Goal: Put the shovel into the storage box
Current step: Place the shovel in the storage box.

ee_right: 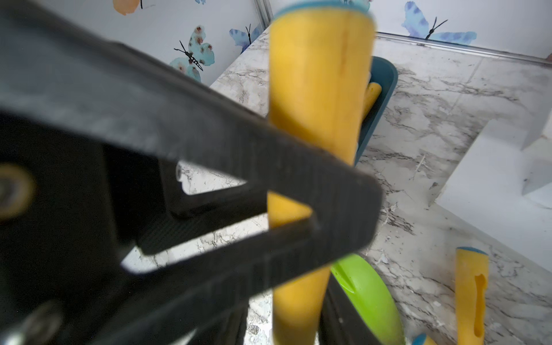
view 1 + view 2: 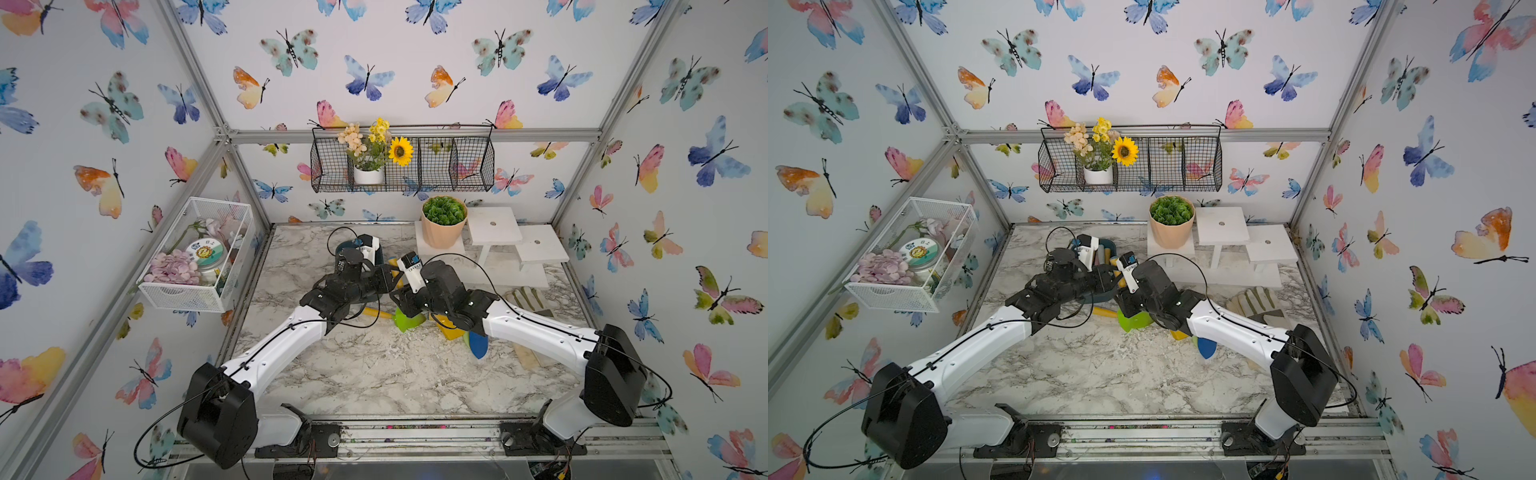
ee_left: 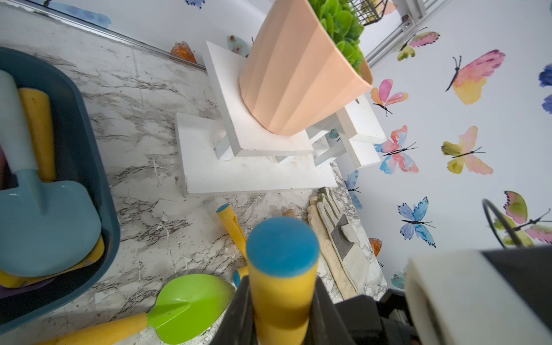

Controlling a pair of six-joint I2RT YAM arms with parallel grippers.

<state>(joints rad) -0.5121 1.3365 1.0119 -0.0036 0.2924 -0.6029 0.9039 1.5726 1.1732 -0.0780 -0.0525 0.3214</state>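
The shovel (image 3: 280, 286) is held off the desk (image 3: 143, 98) by its yellow, blue-capped handle, just beside the storage box (image 3: 89, 143) and outside it; its blade is hidden in every view. The handle is clamped between the fingers of the left claw (image 3: 280, 316), as seen from the left wrist. The right claw (image 2: 398, 297) is placed at the same handle, farther from the cap, but whether it grips or stands slack cannot be told. Inside the storage box a light blue trowel (image 3: 44, 227) is laid over yellow handles. On the desk near the box a green trowel (image 3: 188, 307) is seen, with another blue-capped yellow handle (image 3: 231, 224) and a gardening glove (image 3: 334, 239) beyond it. A peach pot (image 3: 298, 77) of green leaves is carried on a white stand (image 3: 239, 176).
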